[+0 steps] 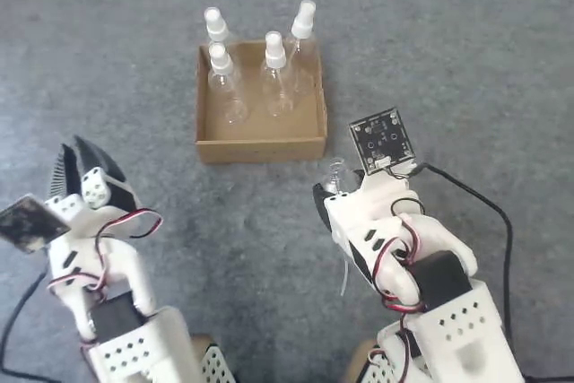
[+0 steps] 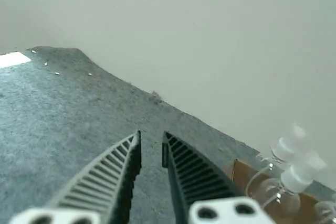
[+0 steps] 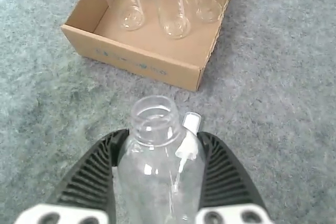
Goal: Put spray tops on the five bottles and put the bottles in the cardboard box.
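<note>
The cardboard box [image 1: 260, 145] sits ahead of both arms, with four capped bottles [image 1: 273, 69] standing inside. My right gripper [image 3: 160, 142] clasps the fifth bottle [image 3: 157, 177] just short of the box, neck open. The spray top [image 3: 190, 125] lies on the table below the held bottle, unseated and clear of my fingers. My left gripper [image 2: 151, 137], narrow and empty, should widen, grip the top's head, feed the tube straight into the neck, then press.
</note>
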### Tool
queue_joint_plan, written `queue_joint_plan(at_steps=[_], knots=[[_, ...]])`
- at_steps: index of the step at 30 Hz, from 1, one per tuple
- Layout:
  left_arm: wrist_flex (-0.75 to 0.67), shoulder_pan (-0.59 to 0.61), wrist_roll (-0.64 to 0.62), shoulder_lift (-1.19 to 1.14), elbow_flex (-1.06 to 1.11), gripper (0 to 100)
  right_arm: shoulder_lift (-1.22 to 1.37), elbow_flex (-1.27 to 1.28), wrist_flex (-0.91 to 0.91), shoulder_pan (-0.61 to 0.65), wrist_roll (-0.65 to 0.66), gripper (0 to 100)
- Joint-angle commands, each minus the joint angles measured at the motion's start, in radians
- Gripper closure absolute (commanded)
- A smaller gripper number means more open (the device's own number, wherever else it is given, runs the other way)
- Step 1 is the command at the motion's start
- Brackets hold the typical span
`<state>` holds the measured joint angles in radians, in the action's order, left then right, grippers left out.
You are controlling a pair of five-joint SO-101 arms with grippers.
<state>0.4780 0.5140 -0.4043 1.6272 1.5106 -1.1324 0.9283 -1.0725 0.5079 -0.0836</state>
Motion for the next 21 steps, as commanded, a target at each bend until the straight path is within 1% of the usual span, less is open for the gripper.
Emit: queue_joint_plan(at_steps=[1,3,7,9,13,17,19,21], knots=[[0.117,-0.051,0.014,0.014,-0.13,94,-0.024,-0.008,0.021,-0.007,-0.008,99.2],[0.118,-0.103,0.029,0.014,-0.148,93,-0.024,-0.003,0.021,-0.007,-0.006,99.2],[0.12,-0.261,0.163,0.014,-0.202,94,-0.024,-0.003,0.021,-0.008,-0.006,99.2],[0.118,-0.344,0.196,0.014,-0.24,94,-0.024,-0.003,0.021,-0.024,-0.008,99.2],[0.118,-0.514,0.242,0.012,-0.306,94,-0.024,-0.002,0.041,-0.081,-0.011,99.2],[0.107,-0.663,0.288,0.008,-0.315,93,-0.025,-0.002,0.036,-0.088,-0.011,99.2],[0.097,-0.721,0.304,0.006,-0.312,93,-0.048,0.002,0.033,-0.091,-0.011,99.2],[0.098,-0.749,0.282,0.006,-0.309,93,-0.113,0.032,0.033,-0.091,-0.009,99.2]])
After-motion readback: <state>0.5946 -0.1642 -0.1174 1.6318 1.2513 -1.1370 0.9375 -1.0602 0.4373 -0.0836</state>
